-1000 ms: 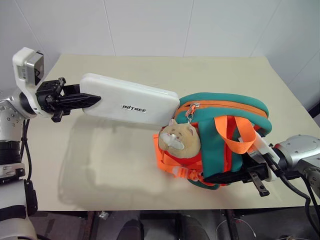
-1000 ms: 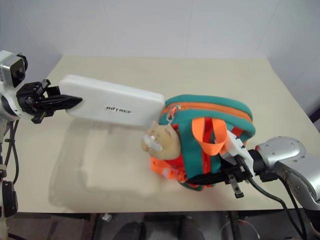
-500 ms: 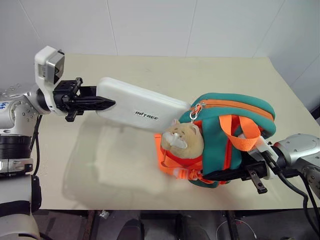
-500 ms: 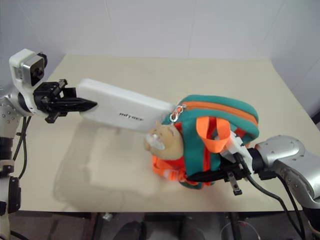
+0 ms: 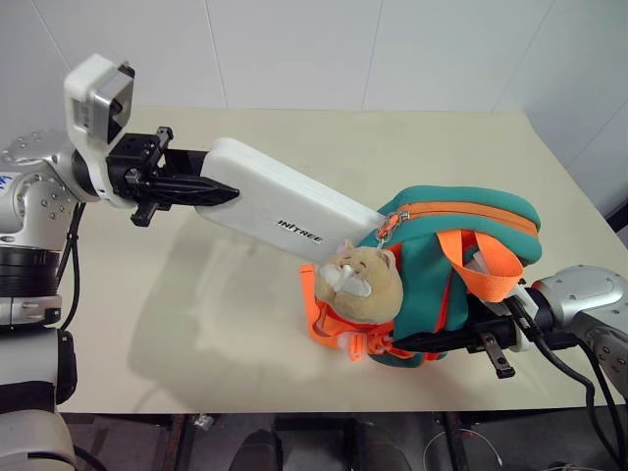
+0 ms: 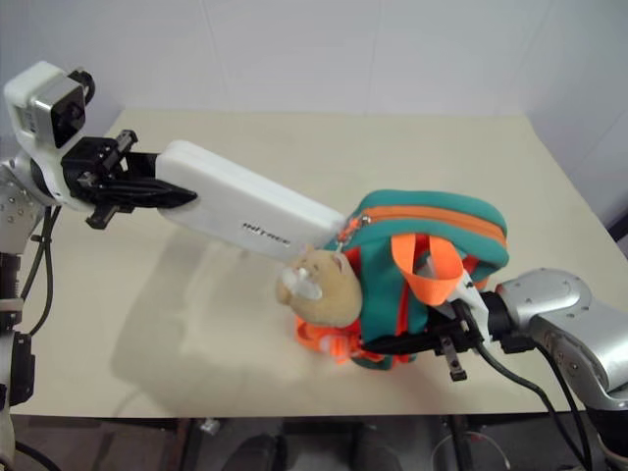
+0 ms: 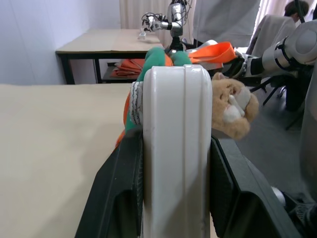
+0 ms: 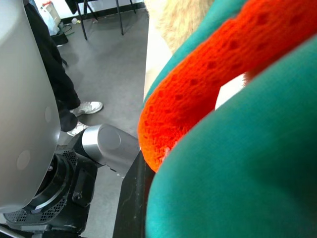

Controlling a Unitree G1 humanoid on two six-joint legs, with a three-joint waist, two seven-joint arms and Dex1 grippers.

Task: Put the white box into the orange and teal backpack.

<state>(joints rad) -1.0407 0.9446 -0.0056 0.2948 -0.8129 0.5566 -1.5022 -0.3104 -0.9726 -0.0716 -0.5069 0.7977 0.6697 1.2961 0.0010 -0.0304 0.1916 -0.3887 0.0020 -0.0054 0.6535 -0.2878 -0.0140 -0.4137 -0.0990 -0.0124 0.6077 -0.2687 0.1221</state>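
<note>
clamping the white box [image 5: 285,204] endwise between left jaws, far tip touching orange and teal backpack [image 5: 461,245]

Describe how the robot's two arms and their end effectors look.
Both arms are silver-grey metal with rounded joint housings and black cables alongside. The left end effector has two black fingers on a black mount, topped by a white boxy camera housing. The right end effector is black too, behind a white bracket.

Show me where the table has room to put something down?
Bare table lies near the front edge, left of the plush bear head and under the raised white box. The far strip behind the orange and teal backpack is free too. The right front corner is crowded by the backpack and right gripper.
</note>
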